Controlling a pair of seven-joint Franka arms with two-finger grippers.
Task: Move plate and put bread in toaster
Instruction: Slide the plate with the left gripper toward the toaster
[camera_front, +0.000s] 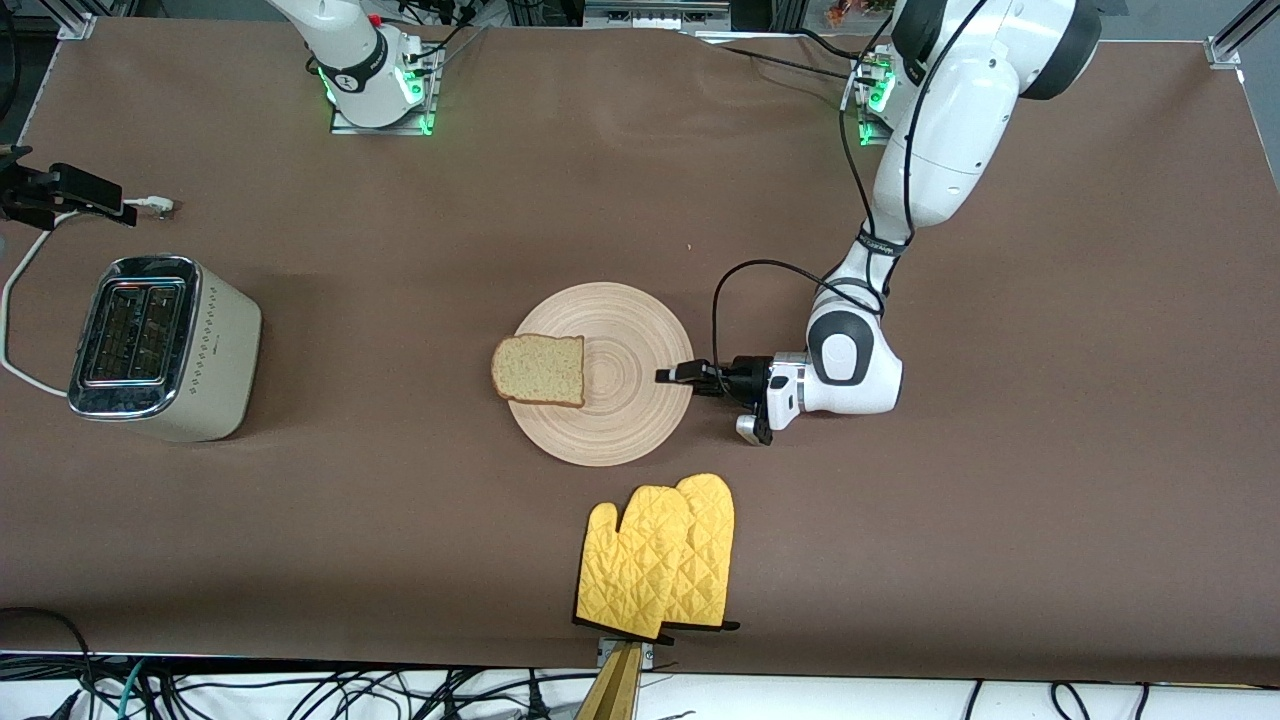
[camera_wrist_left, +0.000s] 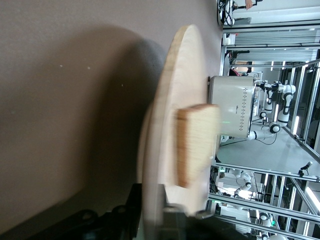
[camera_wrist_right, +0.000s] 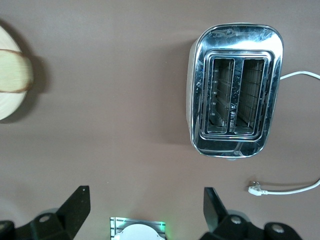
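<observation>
The pale wood plate (camera_front: 630, 375) lies mid-table, with the bread (camera_front: 540, 370) on it, overhanging the rim toward the right arm's end. My left gripper (camera_front: 675, 375) lies low at the plate's rim on the left arm's side. In the left wrist view the gripper (camera_wrist_left: 155, 210) is shut on the plate (camera_wrist_left: 175, 115) rim, with the bread (camera_wrist_left: 197, 142) and toaster (camera_wrist_left: 232, 105) in line past it. The cream toaster (camera_front: 160, 345) stands at the right arm's end. My right gripper (camera_wrist_right: 145, 210) is open and empty, high over the table, looking down on the toaster (camera_wrist_right: 234, 90), the plate's edge (camera_wrist_right: 6, 107) and the bread (camera_wrist_right: 15, 70).
A pair of yellow oven mitts (camera_front: 660, 560) lies nearer the front camera than the plate. The toaster's white cord (camera_front: 20, 290) runs to an unplugged plug (camera_front: 150, 205) beside my right gripper in the front view. The plug also shows in the right wrist view (camera_wrist_right: 257, 189).
</observation>
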